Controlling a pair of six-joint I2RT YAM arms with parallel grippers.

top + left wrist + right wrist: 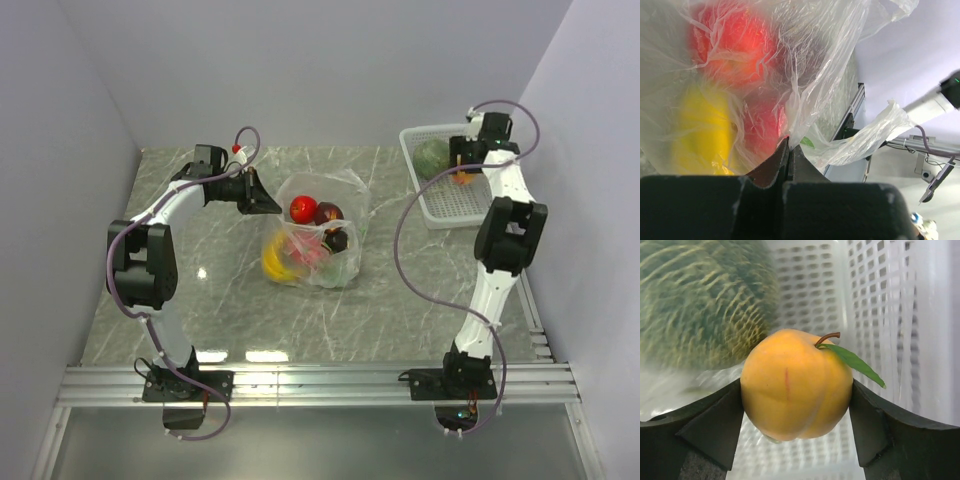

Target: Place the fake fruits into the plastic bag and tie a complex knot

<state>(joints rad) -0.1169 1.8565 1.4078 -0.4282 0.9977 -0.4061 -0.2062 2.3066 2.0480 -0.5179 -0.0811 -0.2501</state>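
Note:
The transparent plastic bag (318, 240) lies at mid-table holding a red ball (303, 208), a yellow banana (274, 262) and a dark red piece (329, 213). My left gripper (268, 200) is shut on the bag's left edge. In the left wrist view the film (825, 65) is pinched between the closed tips (789, 145), with red (735, 45) and yellow (702, 130) fruit blurred behind it. My right gripper (796, 386) is down in the white basket. Both its fingers press against an orange-yellow fruit (795, 385) with a green leaf. The green melon (700, 305) sits just beyond it.
The white lattice basket (455, 203) stands at the back right against the wall, its side (875, 300) close beside the right fingers. The melon (432, 157) fills its far left corner. Grey walls close in the table on both sides.

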